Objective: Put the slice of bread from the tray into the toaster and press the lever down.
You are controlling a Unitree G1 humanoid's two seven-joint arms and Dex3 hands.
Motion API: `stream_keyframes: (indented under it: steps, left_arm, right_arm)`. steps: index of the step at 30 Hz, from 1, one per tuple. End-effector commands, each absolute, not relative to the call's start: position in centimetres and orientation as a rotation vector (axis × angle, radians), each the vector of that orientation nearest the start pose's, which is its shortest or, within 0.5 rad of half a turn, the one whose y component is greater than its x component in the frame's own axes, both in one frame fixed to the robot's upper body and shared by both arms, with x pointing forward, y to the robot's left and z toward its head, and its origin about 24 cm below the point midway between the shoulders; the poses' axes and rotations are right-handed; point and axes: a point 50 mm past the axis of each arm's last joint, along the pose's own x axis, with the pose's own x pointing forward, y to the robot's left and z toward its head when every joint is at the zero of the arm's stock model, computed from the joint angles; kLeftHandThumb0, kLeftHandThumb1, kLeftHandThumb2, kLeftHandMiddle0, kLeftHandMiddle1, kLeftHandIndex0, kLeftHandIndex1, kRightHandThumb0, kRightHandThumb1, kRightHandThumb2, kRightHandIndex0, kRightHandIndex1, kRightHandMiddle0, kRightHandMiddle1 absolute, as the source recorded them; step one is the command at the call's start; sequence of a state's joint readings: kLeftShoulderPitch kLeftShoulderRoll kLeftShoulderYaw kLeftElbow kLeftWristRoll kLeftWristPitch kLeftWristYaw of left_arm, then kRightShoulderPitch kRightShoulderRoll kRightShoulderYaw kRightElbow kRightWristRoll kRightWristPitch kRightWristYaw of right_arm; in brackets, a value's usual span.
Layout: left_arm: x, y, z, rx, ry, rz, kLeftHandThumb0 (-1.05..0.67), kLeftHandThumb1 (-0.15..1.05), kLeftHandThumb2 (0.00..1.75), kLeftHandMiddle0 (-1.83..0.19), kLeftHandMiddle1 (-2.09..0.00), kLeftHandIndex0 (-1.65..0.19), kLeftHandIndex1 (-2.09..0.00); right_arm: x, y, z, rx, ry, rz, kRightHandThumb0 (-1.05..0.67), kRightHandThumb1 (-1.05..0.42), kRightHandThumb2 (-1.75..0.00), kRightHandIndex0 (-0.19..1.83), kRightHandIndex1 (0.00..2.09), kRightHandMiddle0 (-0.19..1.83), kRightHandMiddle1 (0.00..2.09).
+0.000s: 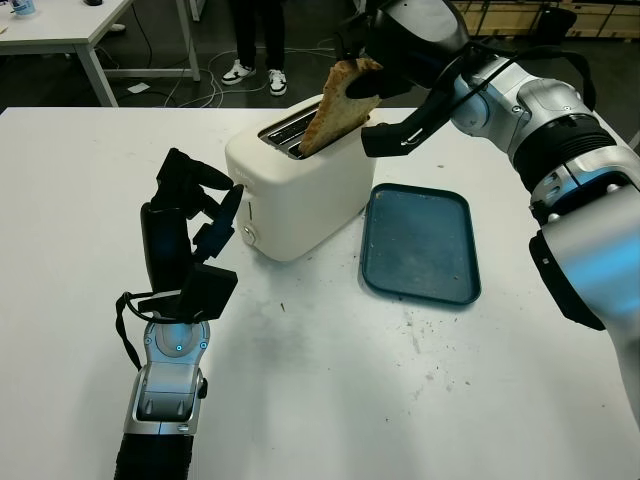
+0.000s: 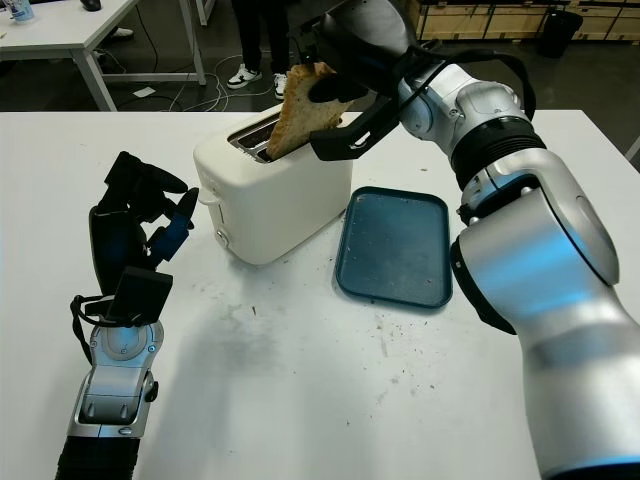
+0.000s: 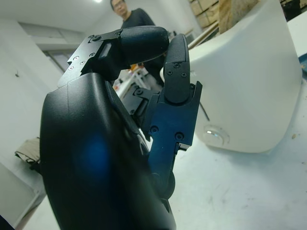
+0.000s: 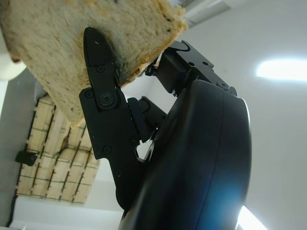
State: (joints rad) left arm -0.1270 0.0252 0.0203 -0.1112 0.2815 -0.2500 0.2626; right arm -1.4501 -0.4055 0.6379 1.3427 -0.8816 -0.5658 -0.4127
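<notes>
My right hand (image 1: 372, 88) is shut on the slice of bread (image 1: 330, 108) above the white toaster (image 1: 295, 190). The slice is tilted, and its lower corner dips into the near slot (image 1: 287, 133). The right wrist view has the bread (image 4: 96, 43) pinched between black fingers (image 4: 103, 100). The dark blue tray (image 1: 420, 240) lies right of the toaster with only crumbs on it. My left hand (image 1: 200, 215) is raised just left of the toaster's front end, near its round knob (image 1: 248, 234); its fingers are curled and hold nothing. The lever is not discernible.
Crumbs are scattered over the white table (image 1: 400, 400) in front of the tray. A person's legs and shoes (image 1: 255, 70) stand beyond the table's far edge. Another white table (image 1: 70, 30) is at the back left.
</notes>
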Motion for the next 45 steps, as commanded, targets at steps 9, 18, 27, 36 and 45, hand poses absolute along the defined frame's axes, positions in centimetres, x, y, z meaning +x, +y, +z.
stream_keyframes:
  steps: [9, 18, 27, 36, 45]
  left_arm:
    - [26.4, 15.2, 12.9, 0.252, -0.540, 0.239, -0.33, 0.92, 0.21, -0.78, -1.75, -0.38, -1.75]
    - [26.3, 15.2, 12.8, 0.240, -0.540, 0.242, -0.33, 0.92, 0.20, -0.78, -1.75, -0.39, -1.75]
    - [26.3, 15.3, 12.8, 0.240, -0.537, 0.242, -0.34, 0.92, 0.21, -0.77, -1.75, -0.38, -1.75]
    - [26.3, 15.3, 12.7, 0.242, -0.530, 0.247, -0.33, 0.92, 0.20, -0.78, -1.75, -0.38, -1.75]
    - [26.5, 16.5, 13.1, 0.281, -0.548, 0.231, -0.30, 0.92, 0.20, -0.77, -1.75, -0.38, -1.74]
  right_arm:
    - [41.4, -10.0, 24.4, -1.738, -0.823, 0.269, -0.53, -0.92, -0.36, 1.10, 1.75, 0.80, 1.75]
    - [41.1, -7.6, 22.6, -1.771, -0.766, 0.455, -0.70, -0.92, -0.21, 0.87, 1.52, 0.74, 1.33]
    - [41.1, -7.0, 23.1, -1.813, -0.698, 0.534, -0.80, -0.92, -0.10, 0.07, 0.69, 0.40, 0.11]
    - [41.5, -8.9, 25.5, -1.670, -0.610, 0.452, -0.83, -0.89, 0.00, 0.00, 0.12, 0.13, 0.00]
    - [40.0, -14.8, 24.4, -0.909, -0.763, 0.183, -0.52, -0.87, -0.02, 0.26, 0.72, 0.45, 0.14]
